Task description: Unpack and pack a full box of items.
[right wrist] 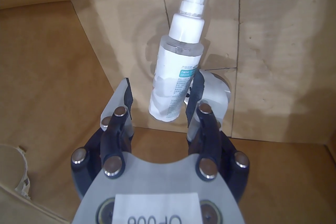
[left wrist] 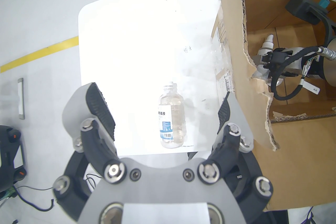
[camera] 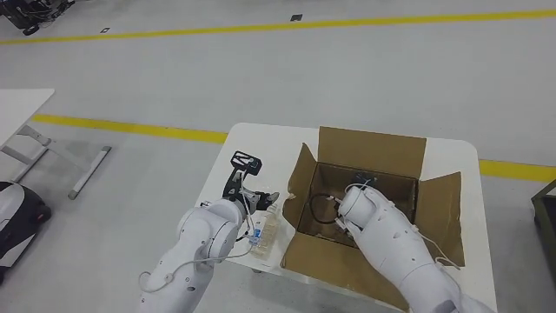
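Box (camera: 373, 149) of brown cardboard stands open on the white table (camera: 261, 143), flaps spread; the task's things lie on both sides of its wall. The left gripper (left wrist: 159, 98) hangs over the table just outside the box, jaws wide apart and holding nothing. A clear bottle (left wrist: 172, 117) lies on its side on the table beyond the open jaws, in line with the gap between them and touching neither pad; it looks already unpacked. The right gripper (right wrist: 162, 86) is down inside the box, jaws apart around the lower body of a spray bottle (right wrist: 181, 57). One pad (right wrist: 195, 93) is against the label, the other stands off with a gap showing, and the capped nozzle points away from the jaws toward the box wall.

The step in hand looks to be taking the spray bottle out. To do it well, centre the jaws first so both pads meet the body together; a one-sided close would push the bottle aslant or roll it free. Grip on the labelled body, not the narrow neck; close firmly, since the plastic looks smooth. Then lift straight up, clear of the box's wall and flaps, before swinging out; set it down apart from the clear bottle so neither gets knocked.
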